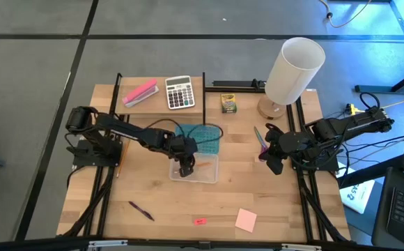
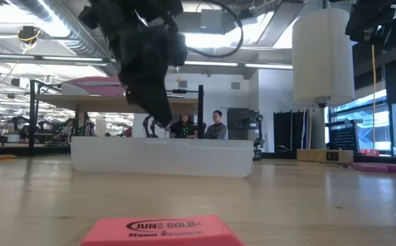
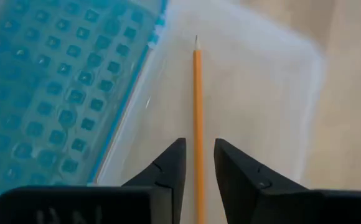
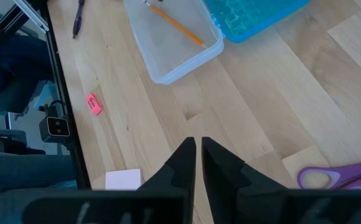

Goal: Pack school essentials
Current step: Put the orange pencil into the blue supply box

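Observation:
An orange pencil (image 3: 197, 106) lies flat on the bottom of a clear plastic box (image 1: 195, 169) at mid table, and it also shows in the right wrist view (image 4: 177, 25). My left gripper (image 3: 199, 168) hangs open over the box, pointing down, one finger on either side of the pencil and apart from it. The box's blue lid (image 1: 200, 137) lies against its far side. My right gripper (image 1: 272, 164) is shut above the table's right part, near the purple-handled scissors (image 1: 260, 139). The crayon box (image 1: 228, 103), pen (image 1: 141, 210), pink eraser (image 1: 200, 221) and sticky-note pad (image 1: 246, 219) lie on the table.
A calculator (image 1: 180, 92) and a pink stapler (image 1: 140, 93) sit on a raised shelf at the far left. A tall white cylinder on a round wooden base (image 1: 296, 66) stands at the far right. People stand in the room beyond the table.

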`<action>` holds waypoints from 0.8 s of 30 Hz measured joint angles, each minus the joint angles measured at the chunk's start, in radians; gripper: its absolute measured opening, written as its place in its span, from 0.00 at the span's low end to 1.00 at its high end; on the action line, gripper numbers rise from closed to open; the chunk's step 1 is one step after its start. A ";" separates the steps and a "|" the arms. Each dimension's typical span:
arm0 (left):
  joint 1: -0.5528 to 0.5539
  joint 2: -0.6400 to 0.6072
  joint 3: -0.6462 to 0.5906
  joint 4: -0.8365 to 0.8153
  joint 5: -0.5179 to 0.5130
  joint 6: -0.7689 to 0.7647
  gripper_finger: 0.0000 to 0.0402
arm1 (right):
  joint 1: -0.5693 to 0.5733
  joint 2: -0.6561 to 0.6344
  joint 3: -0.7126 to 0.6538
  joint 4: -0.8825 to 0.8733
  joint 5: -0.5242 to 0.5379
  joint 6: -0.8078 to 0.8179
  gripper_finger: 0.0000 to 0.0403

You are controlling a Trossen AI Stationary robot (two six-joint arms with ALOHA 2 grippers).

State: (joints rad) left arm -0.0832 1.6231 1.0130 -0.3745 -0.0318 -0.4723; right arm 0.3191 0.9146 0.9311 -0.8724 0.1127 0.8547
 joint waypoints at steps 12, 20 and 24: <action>0.037 -0.211 0.001 -0.488 -0.113 -0.487 0.19 | 0.000 0.000 0.000 0.000 0.000 0.000 0.07; 0.037 -0.252 0.001 -0.765 -0.116 -0.858 0.19 | 0.000 -0.001 0.000 0.000 0.000 -0.043 0.07; 0.037 -0.252 -0.020 -0.802 -0.116 -0.951 0.19 | 0.000 0.000 0.000 0.003 0.000 -0.050 0.07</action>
State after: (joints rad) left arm -0.0460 1.3715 0.9929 -1.1766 -0.1481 -1.4230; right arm 0.3191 0.9142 0.9312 -0.8694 0.1127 0.8050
